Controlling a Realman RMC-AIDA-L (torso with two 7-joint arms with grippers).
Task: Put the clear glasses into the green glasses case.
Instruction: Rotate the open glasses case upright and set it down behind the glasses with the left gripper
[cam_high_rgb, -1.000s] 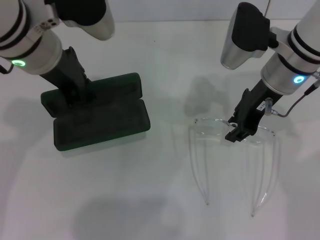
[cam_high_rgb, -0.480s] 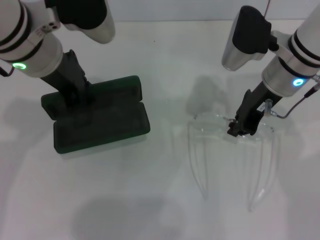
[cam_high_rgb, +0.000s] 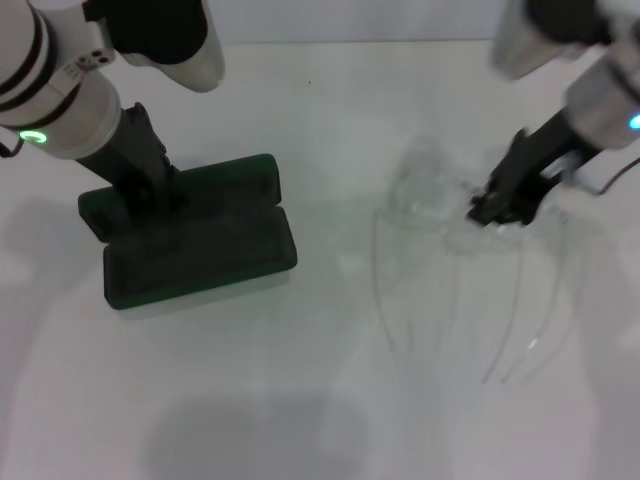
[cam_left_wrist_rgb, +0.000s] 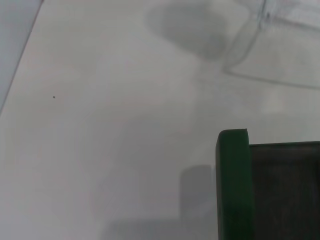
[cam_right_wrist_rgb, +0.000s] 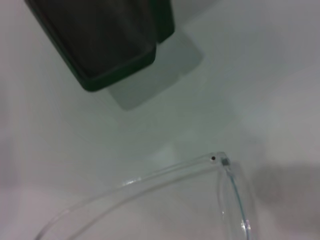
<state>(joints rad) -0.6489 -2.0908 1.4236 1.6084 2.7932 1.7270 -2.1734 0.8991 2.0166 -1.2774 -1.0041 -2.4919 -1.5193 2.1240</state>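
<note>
The green glasses case (cam_high_rgb: 200, 250) is held open above the left of the table, its dark lining facing up. My left gripper (cam_high_rgb: 150, 195) holds the case's back half, dark against dark. To the right, my right gripper (cam_high_rgb: 497, 210) is shut on the front of the clear glasses (cam_high_rgb: 425, 212), whose slim temple arms trail toward me. The right wrist view shows a corner of the glasses' frame (cam_right_wrist_rgb: 220, 161) with the case (cam_right_wrist_rgb: 100, 45) beyond. In the left wrist view, a case corner (cam_left_wrist_rgb: 232, 185) is close and the glasses (cam_left_wrist_rgb: 280, 15) lie farther off.
A plain white tabletop (cam_high_rgb: 300, 400) lies beneath both things. Its far edge (cam_high_rgb: 330, 42) runs behind the case and the glasses. A bare strip of table separates the case from the glasses.
My right gripper has moved up and to the right with the clear glasses held in it, and the glasses have shifted with it. The left arm and the case have barely moved.
</note>
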